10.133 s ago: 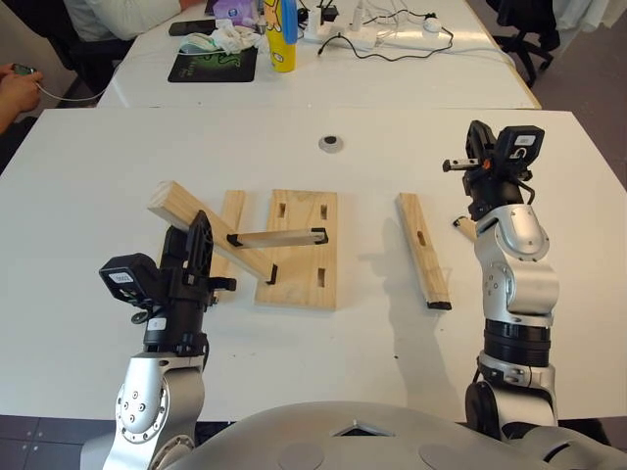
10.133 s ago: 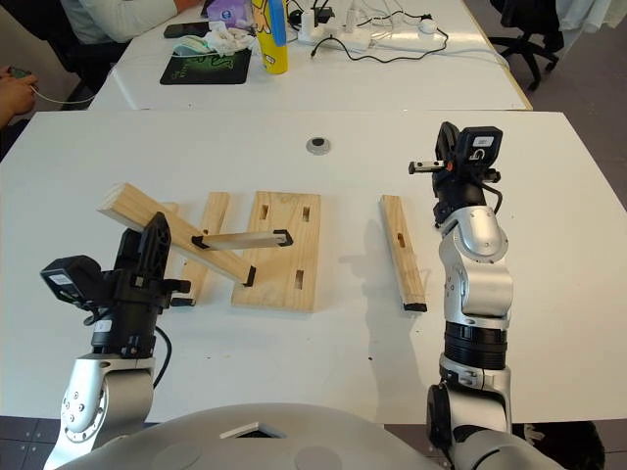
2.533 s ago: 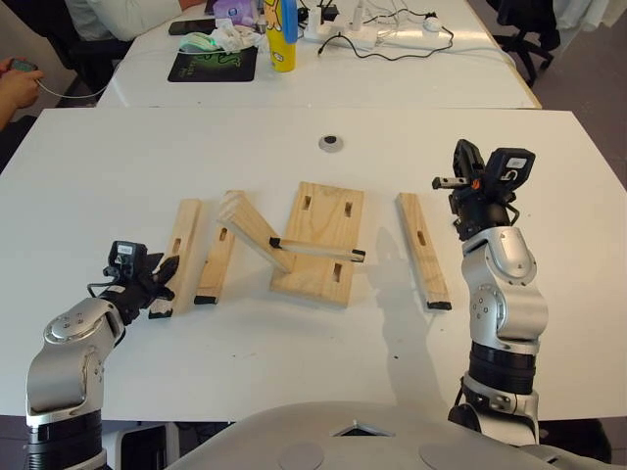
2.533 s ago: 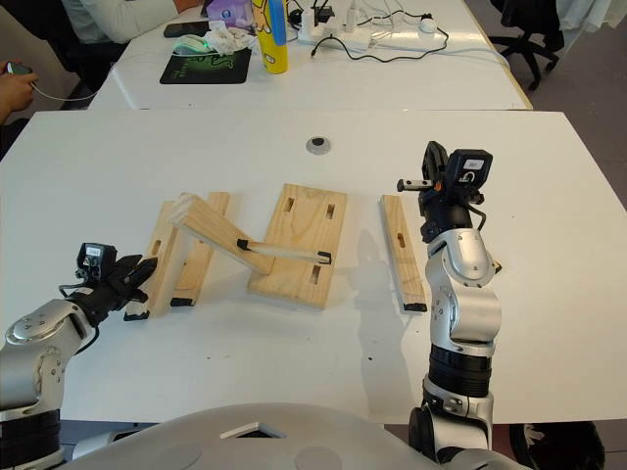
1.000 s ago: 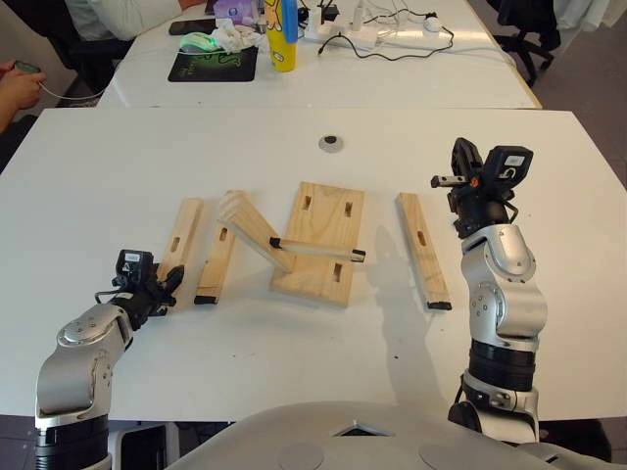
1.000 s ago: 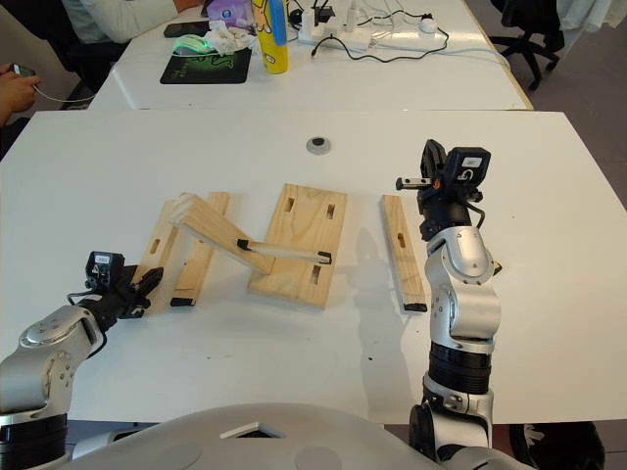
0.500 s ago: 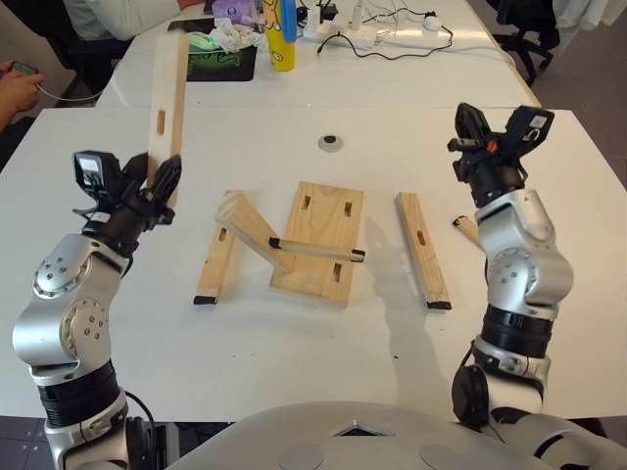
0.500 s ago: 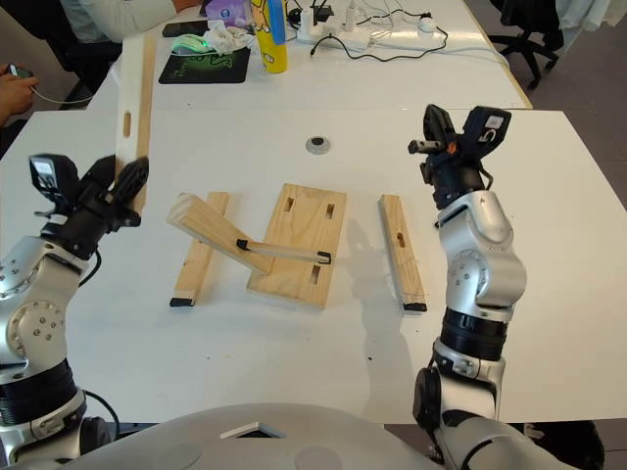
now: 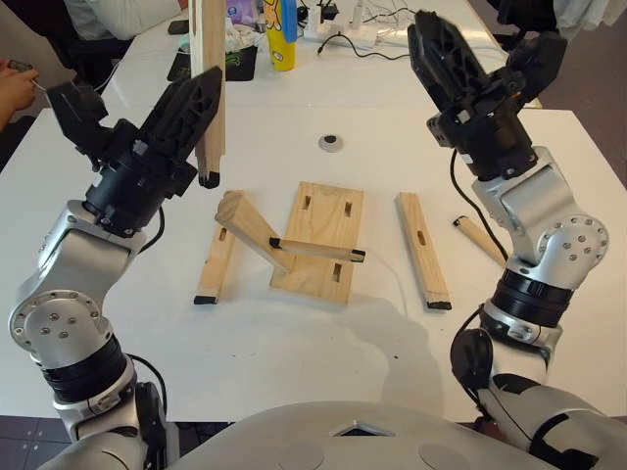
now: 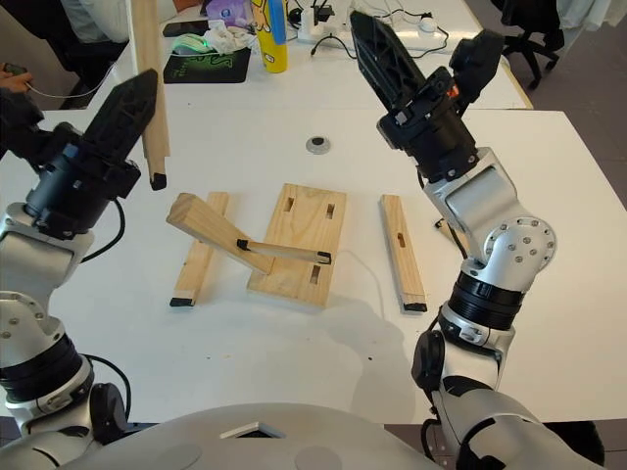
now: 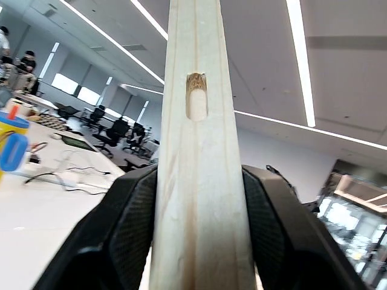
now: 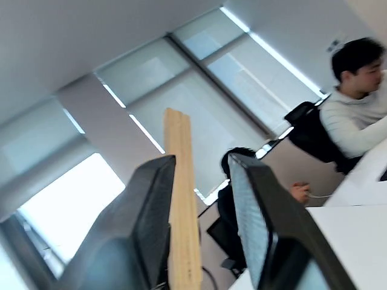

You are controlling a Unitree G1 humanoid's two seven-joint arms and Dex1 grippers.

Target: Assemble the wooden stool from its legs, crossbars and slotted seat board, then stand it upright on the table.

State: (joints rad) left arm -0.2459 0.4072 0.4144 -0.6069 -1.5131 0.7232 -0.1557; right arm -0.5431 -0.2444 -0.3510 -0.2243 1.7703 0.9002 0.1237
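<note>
Left eye view: the left arm is bent upward, its hand (image 9: 201,98) clamped on a slotted stool leg (image 9: 208,34) that it holds upright in the air, left of and beyond the seat board (image 9: 318,240). The right arm is lifted high to the board's right, its hand (image 9: 490,61) partly open and holding nothing. A leaning leg (image 9: 253,227) with a crossbar (image 9: 316,249) rests on the board. On the bench (image 9: 294,352), the left flat leg (image 9: 216,259) and the right flat leg (image 9: 423,250) lie on either side of the board.

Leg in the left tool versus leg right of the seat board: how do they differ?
The held leg stands near upright aloft, clamped by the left tool; the other leg lies flat on the table, untouched. Held leg's black cap points down; the other's points toward the robot. Both are slotted pale wood.
</note>
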